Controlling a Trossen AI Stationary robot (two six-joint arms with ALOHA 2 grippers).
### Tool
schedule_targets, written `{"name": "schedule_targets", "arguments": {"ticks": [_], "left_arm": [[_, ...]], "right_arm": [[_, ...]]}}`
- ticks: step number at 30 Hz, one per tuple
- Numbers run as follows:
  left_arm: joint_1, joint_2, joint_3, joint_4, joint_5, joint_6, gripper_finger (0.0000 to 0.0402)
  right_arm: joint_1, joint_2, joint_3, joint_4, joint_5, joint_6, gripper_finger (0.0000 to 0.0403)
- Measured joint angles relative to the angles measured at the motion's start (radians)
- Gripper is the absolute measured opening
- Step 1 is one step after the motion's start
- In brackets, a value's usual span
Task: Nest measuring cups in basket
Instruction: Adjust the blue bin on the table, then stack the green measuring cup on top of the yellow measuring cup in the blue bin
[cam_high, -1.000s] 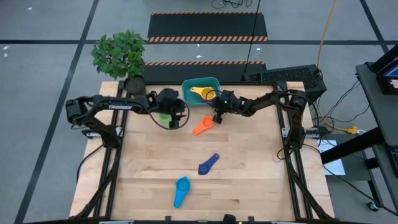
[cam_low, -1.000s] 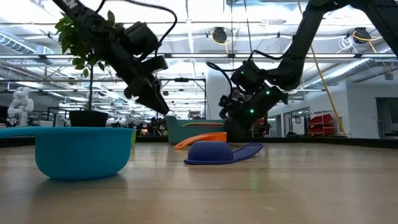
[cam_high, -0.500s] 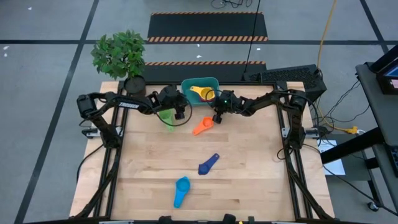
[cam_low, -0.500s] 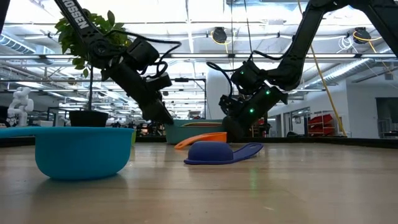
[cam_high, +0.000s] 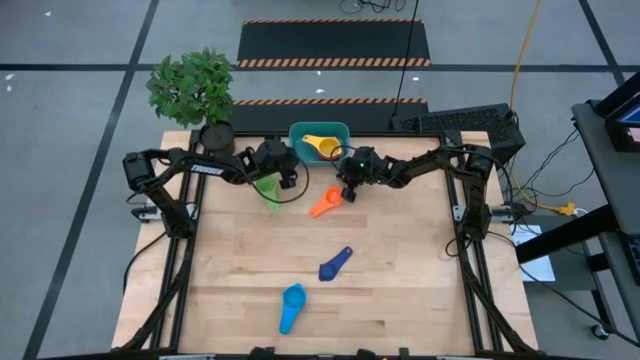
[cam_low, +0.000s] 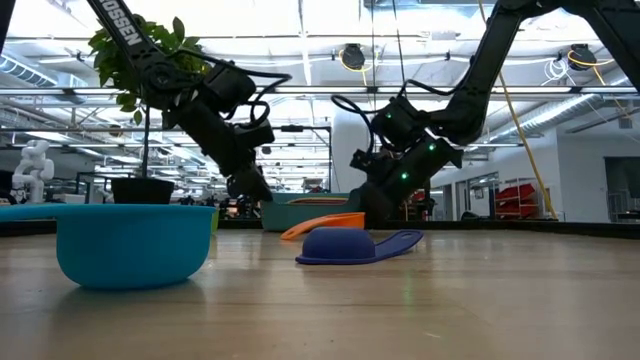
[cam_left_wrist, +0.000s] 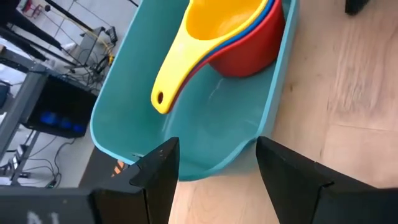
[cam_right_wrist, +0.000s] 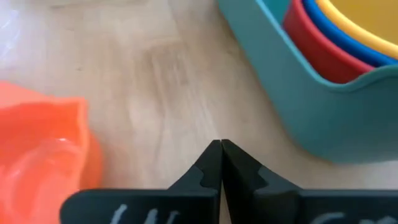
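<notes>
Where cups nest, basket (cam_left_wrist: 124, 99) holds yellow cup (cam_left_wrist: 205, 37), red cup (cam_left_wrist: 249, 53)

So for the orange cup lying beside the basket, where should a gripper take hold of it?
Probably by the flat handle of the orange cup. In the high view the handle runs from the bowl away from the basket, and it looks thin enough to pinch across its width, whereas the bowl is wide and round. The shut right gripper sits by the bowl end, so moving over to the handle, opening and coming down from above seems simplest.
</notes>
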Motion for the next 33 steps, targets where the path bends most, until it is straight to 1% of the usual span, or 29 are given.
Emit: {"name": "schedule_targets", "arguments": {"ticks": [3,5,7,9,12,15,18,21,25,28,33], "left_arm": [[-0.018,-0.013,0.000,-0.008,-0.016,0.002,0.0216],[-0.036,-0.037,0.002,-0.020,-0.044,0.005,0.0216],[-0.057,-0.069,0.008,-0.051,-0.097,0.003,0.0216],[-0.083,-0.110,0.011,-0.094,-0.153,-0.011,0.0216],[-0.131,-0.197,0.023,-0.175,-0.179,-0.065,0.0216],[-0.198,-0.281,0.030,-0.244,-0.185,-0.117,0.0216],[-0.283,-0.346,0.029,-0.330,-0.238,-0.185,0.0216],[-0.390,-0.378,0.029,-0.456,-0.269,-0.325,0.0216],[-0.559,-0.380,0.028,-0.577,-0.269,-0.594,0.0216],[-0.689,-0.381,0.028,-0.620,-0.268,-0.802,0.0216],[-0.899,-0.381,0.028,-0.686,-0.232,-1.135,0.0216]], "right_arm": [[0.010,-0.030,0.000,-0.048,0.001,-0.003,0.0000],[0.016,-0.069,0.000,-0.095,0.018,-0.008,0.0000],[0.028,-0.122,0.000,-0.161,0.090,-0.022,0.0000],[0.045,-0.177,0.000,-0.234,0.193,-0.047,0.0000],[0.072,-0.264,0.000,-0.345,0.299,-0.061,0.0000],[0.093,-0.349,0.000,-0.427,0.316,-0.051,0.0000],[0.116,-0.418,0.000,-0.492,0.317,-0.025,0.0000],[0.146,-0.480,0.000,-0.545,0.317,-0.001,0.0000],[0.197,-0.542,-0.001,-0.579,0.317,0.032,0.0000],[0.240,-0.577,-0.001,-0.579,0.318,0.059,0.0000],[0.310,-0.595,-0.001,-0.576,0.322,0.072,0.0000]]}}
